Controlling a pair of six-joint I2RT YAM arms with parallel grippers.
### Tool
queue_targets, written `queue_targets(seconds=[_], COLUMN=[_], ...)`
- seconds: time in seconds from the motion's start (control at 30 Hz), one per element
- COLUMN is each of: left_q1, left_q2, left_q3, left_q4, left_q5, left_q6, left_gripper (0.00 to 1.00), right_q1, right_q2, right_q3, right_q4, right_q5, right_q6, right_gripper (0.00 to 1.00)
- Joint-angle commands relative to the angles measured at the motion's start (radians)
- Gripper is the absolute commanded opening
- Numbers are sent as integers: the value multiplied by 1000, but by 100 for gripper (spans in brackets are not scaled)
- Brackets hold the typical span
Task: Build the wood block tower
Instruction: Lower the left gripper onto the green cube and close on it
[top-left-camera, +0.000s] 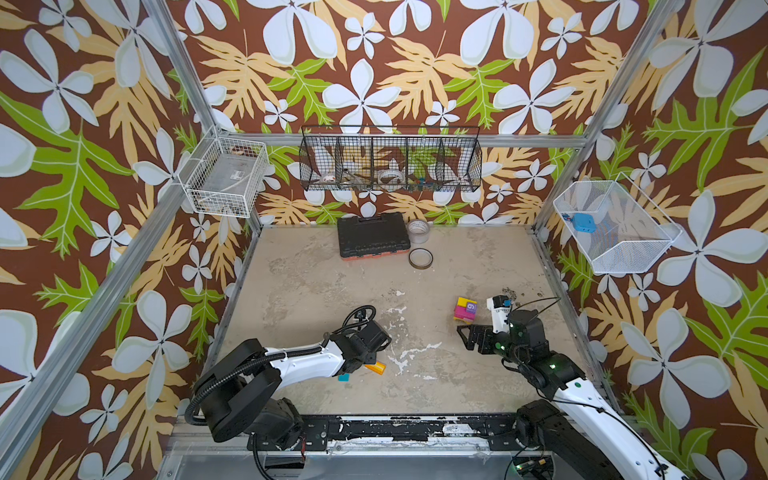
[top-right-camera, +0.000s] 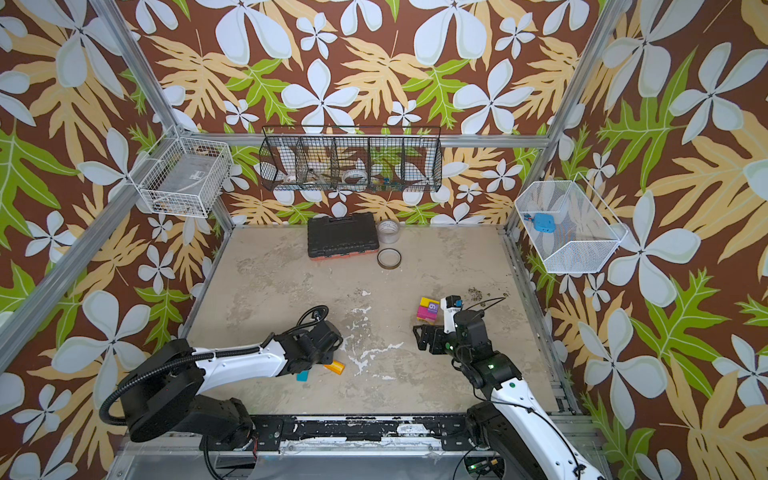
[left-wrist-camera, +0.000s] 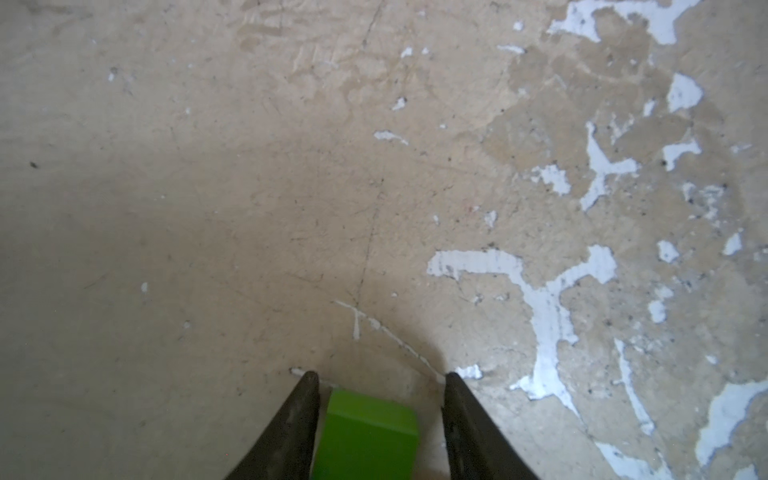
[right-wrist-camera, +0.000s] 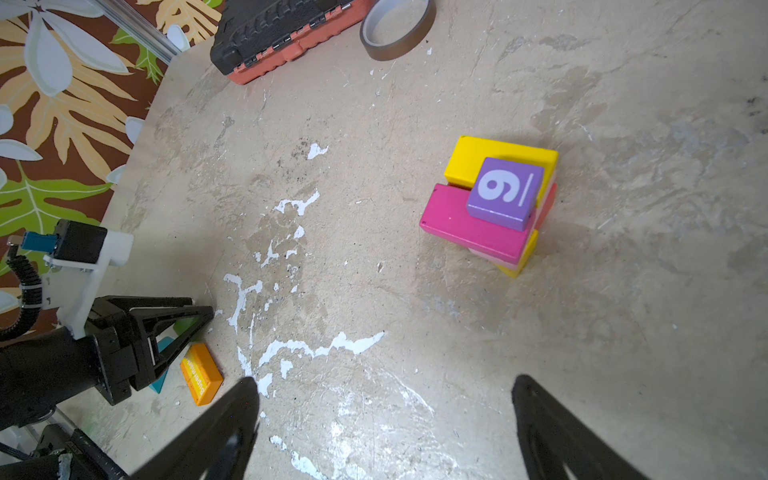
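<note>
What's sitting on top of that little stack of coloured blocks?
A purple cube marked 9, resting on a yellow block and a magenta block. Lower layers mostly hidden.

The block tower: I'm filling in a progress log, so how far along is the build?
Done: the tower stands several layers high, yellow, pink and magenta, with the purple numbered cube on top. In hand: the left gripper straddles a green block, with a gap on one side, so not clamped. To do: the orange block and teal block lie loose beside it. The right gripper is open and empty.

Bright, even light with soft shadows; the right claw (right-wrist-camera: 386, 381) looks blurred up close.
</note>
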Motion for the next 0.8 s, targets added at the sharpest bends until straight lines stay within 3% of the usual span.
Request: queue_targets(seconds=[0.0,0.33,0.77], left_q1=[-22,-77,-79], left_q2=[21,14,13], left_q3=[13,24,20], left_q4=[-64,-57,-48], left_q5=[23,33,42], left_q6=[-18,-10,-6], left_gripper=[50,49,35], right_q1=[1,2,1], right_q2=[2,5,5], right_q3=[-1,-1,-3], right_q4=[11,12,12], right_q5=[5,8,7], right_q6=[-7,-7,-7], right_gripper=[95,95,95])
